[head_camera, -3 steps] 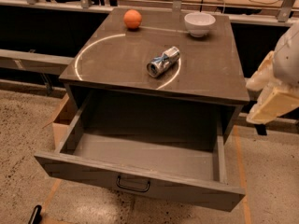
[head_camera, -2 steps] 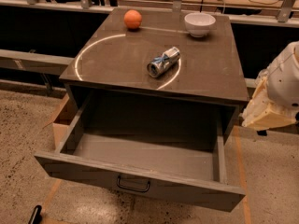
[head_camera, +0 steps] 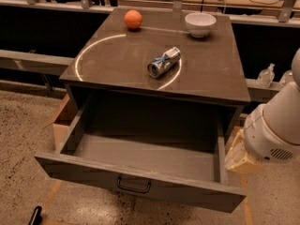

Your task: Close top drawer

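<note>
The top drawer (head_camera: pixel 140 184) is a wide dark-grey box tray pulled far out of the cabinet (head_camera: pixel 211 86). It is empty inside, and its tall front panel has a small black loop handle (head_camera: pixel 134 185) at the centre. My white arm (head_camera: pixel 276 125) comes in from the right. Its beige gripper end (head_camera: pixel 240 159) sits low, just outside the drawer's right wall near the front right corner.
On the cabinet top lie an orange (head_camera: pixel 133 18), a white bowl (head_camera: pixel 200 24) and a crushed can (head_camera: pixel 164 62) on its side. A cardboard box (head_camera: pixel 61 123) stands left of the drawer. A small bottle (head_camera: pixel 266 75) sits on the ledge at right. The floor is speckled.
My arm and gripper have moved down and to the left, from beside the cabinet top to beside the drawer's right front corner. The drawer has not moved.
</note>
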You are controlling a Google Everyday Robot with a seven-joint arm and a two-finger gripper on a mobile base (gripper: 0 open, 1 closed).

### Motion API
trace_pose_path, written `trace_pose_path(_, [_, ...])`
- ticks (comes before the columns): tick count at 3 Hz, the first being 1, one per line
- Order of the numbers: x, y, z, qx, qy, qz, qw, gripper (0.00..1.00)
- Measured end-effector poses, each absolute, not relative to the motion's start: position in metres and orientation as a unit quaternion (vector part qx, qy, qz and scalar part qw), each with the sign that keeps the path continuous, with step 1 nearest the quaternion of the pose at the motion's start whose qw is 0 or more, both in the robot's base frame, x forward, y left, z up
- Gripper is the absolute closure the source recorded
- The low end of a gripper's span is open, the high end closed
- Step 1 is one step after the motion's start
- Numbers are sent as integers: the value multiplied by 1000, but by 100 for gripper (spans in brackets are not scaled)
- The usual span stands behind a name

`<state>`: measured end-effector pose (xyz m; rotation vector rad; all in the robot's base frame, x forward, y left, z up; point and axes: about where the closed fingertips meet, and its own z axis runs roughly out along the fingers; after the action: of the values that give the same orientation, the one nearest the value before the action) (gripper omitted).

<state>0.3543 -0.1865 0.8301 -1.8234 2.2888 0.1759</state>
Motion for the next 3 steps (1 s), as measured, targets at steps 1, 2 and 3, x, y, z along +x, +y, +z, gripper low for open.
trace_pose_path(1, [353,-186,828,-619,776,61,104,100])
trace_pose_path(2, [342,-180,813,-621,776,79,83,100])
trace_pose_path(3, [329,-170,796,-619,777,93,67,100])
